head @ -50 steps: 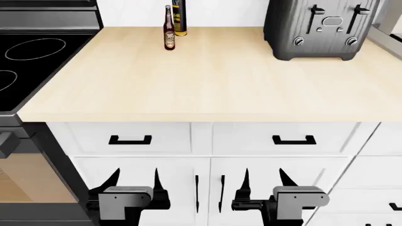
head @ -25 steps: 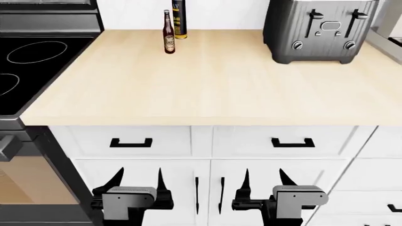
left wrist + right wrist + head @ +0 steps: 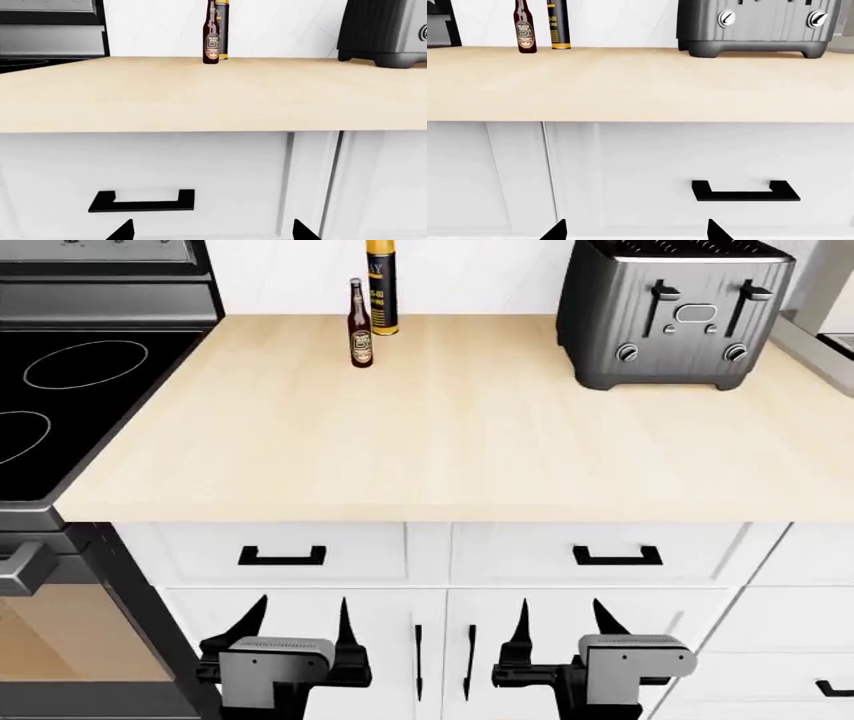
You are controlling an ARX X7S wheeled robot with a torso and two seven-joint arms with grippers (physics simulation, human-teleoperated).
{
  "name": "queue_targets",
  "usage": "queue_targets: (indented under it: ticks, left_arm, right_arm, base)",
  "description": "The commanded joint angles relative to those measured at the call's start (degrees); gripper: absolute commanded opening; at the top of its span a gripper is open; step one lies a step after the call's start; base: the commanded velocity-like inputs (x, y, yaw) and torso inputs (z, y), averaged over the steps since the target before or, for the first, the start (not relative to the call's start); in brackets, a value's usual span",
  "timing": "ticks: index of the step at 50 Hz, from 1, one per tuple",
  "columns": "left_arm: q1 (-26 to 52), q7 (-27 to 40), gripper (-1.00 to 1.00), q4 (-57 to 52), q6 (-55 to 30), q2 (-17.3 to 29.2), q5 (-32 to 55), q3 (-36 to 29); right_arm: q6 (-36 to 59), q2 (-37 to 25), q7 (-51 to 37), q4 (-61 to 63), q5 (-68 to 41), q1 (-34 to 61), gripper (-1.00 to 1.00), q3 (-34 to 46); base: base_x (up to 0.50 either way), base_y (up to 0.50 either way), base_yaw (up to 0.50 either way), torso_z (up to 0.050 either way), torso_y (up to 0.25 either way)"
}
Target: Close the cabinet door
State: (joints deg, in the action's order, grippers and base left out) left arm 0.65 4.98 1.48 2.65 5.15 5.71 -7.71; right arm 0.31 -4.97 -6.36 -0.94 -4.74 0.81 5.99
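Both cabinet doors (image 3: pixel 441 650) at bottom centre look flush, possibly shut already; left gripper (image 3: pixel 296 625) and right gripper (image 3: pixel 558 625) hover, jaws spread, empty.

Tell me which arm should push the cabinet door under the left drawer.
Left, probably. The left tool hangs open directly before that door, near its handle; the right tool faces the neighbouring door. Both doors already look shut.
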Motion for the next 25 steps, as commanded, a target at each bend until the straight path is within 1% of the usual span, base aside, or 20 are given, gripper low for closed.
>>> queue_targets:
  ticks: [1, 16, 22, 25]
  left_arm:
    - [-0.1, 0.4, 1.00, -0.1, 0.0, 0.8, 1.2, -0.9]
    - [0.0, 0.8, 1.00, 0.1, -0.8, 1.6, 2.6, -1.9]
    - [-0.4, 1.4, 1.00, -0.2, 0.7, 1.8, 2.4, -2.2]
    - [-0.5, 1.5, 1.00, -0.3, 1.1, 1.9, 2.5, -2.4]
  right_arm:
    - [-0.4, -0.7, -0.9, -0.5, -0.7, 0.1, 1.00, 0.9]
    - [-0.7, -1.4, -1.7, -0.6, -1.5, 0.1, 1.00, 2.0]
    - [-1.3, -1.7, -2.8, -1.2, -0.4, 0.4, 1.00, 2.6]
    - [-1.7, -1.9, -3.2, -1.3, 0.0, 0.3, 1.00, 3.0]
  base:
    - [0.00, 0.00, 0.00, 0.050, 0.000]
    - [0.00, 0.00, 0.00, 0.050, 0.001]
    - [0.00, 0.04, 0.00, 0.000, 0.000]
    - [0.00, 0.50, 0.00, 0.000, 0.000]
